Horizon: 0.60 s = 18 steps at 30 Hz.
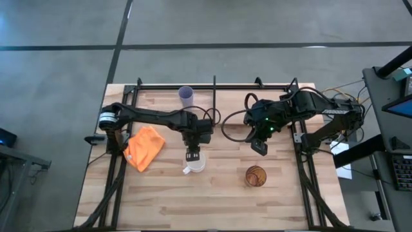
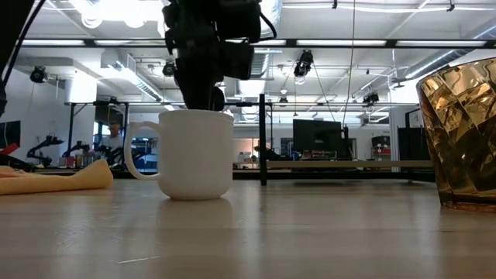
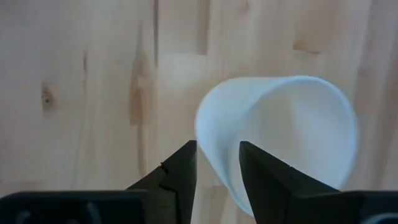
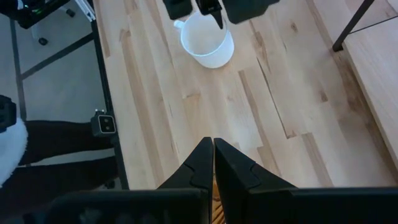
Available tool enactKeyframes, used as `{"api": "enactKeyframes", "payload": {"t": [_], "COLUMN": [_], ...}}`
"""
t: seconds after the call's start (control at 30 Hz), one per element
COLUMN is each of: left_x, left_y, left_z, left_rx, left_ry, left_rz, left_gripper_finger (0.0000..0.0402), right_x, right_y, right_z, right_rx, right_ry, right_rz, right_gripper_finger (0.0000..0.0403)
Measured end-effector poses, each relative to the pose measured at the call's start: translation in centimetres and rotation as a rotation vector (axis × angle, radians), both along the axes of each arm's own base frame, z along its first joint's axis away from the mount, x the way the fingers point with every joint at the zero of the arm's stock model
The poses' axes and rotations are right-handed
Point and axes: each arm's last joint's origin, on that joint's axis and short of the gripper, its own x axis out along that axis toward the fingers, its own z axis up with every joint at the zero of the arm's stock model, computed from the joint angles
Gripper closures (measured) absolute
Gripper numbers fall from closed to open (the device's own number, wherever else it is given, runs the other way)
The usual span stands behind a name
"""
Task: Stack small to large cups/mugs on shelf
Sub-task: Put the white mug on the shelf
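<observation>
A white handled mug (image 1: 195,164) stands upright on its base on the plank tabletop, handle (image 2: 136,155) toward the table's left. My left gripper (image 1: 192,155) is open and points down at its rim. One finger (image 3: 183,171) stands outside the wall and the other (image 3: 261,177) over the mouth. I see no touch. An amber-brown cup (image 1: 255,175) stands on the table near the right. My right gripper (image 1: 259,147) hovers shut and empty just beyond it. A lavender tumbler (image 1: 186,96) stands on the tabletop (image 1: 257,96) at the far edge.
An orange cloth (image 1: 145,147) lies crumpled left of the mug, close to my left arm. Black metal rods (image 1: 214,87) edge the shelf and the table's sides. Bare tabletop (image 1: 212,206) lies along the near edge and between the mug and the amber cup.
</observation>
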Motion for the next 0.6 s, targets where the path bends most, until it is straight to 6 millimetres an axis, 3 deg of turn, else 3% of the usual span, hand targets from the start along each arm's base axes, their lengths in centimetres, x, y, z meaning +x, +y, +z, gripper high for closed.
{"api": "enactKeyframes", "payload": {"t": [0.13, 0.37, 0.47, 0.6], "left_x": [0.2, 0.1, 0.1, 0.3], "left_y": [0.1, 0.1, 0.1, 0.2], "left_z": [-0.6, -0.5, 1.0, 5.1], "left_rx": [0.008, 0.009, 0.011, 0.026], "left_ry": [0.022, 0.034, 0.040, -0.004], "left_rz": [0.003, 0.001, 0.001, -0.019], "left_gripper_finger": [0.0309, 0.0394, 0.0399, 0.0400], "right_x": [0.0, 0.0, 0.0, 0.0], "right_y": [0.0, 0.0, 0.0, 0.0], "right_z": [0.0, 0.0, 0.0, 0.0], "right_rx": [-0.001, -0.006, -0.006, -0.007], "right_ry": [0.000, -0.001, -0.001, -0.001], "right_rz": [-0.001, -0.004, -0.004, -0.003], "right_gripper_finger": [0.0394, 0.0394, 0.0394, 0.0394]}}
